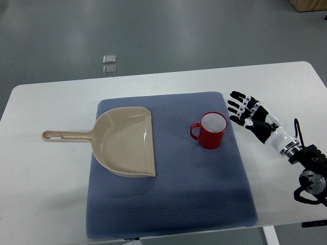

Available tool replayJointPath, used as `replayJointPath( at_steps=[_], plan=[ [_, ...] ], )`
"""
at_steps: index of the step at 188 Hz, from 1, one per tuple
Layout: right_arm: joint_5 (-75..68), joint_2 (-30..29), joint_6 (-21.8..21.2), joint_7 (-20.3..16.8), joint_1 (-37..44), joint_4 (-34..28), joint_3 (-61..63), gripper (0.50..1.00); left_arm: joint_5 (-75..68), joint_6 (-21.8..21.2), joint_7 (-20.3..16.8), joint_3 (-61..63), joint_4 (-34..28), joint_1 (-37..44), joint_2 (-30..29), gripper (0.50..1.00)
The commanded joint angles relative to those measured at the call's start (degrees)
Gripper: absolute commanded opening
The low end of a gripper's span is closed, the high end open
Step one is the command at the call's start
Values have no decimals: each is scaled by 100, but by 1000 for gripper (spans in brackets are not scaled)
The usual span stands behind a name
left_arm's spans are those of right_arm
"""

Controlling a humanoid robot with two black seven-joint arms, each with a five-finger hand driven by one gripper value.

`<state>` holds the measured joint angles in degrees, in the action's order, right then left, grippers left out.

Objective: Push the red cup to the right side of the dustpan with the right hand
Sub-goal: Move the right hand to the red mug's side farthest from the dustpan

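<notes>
Right hand (249,113) hovers just right of red cup (211,130), fingers spread, holding nothing; cup upright on blue mat (168,204), dustpan (125,140) well left.

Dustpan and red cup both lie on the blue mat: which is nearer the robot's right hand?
The red cup; it stands just left of the open right hand, while the beige dustpan lies farther left.

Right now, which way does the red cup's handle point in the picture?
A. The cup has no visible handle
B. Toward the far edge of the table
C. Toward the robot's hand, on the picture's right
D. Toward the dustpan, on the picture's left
D. The red cup stands upright on the blue mat, and its handle sticks out on the side facing the dustpan, away from the right hand.
</notes>
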<state>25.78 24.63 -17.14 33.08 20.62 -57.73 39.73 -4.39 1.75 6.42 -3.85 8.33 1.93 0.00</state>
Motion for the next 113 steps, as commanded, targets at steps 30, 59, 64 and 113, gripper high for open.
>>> replayJointPath(
  at_steps=[30,59,64,113],
  plan=[
    [305,-169,325,102,-67,-10,-18,932,0,1,0,7,2,0,0,1000],
    [305,-213,387,154,-102,-10,-18,932,0,1,0,7,2,9,0,1000],
    [314,-222,387,154,-110,-19,-26,932,0,1,0,7,2,9,0,1000],
    [437,-485,431,154,-172,-19,-35,932,0,1,0,7,2,70,0,1000]
  ],
)
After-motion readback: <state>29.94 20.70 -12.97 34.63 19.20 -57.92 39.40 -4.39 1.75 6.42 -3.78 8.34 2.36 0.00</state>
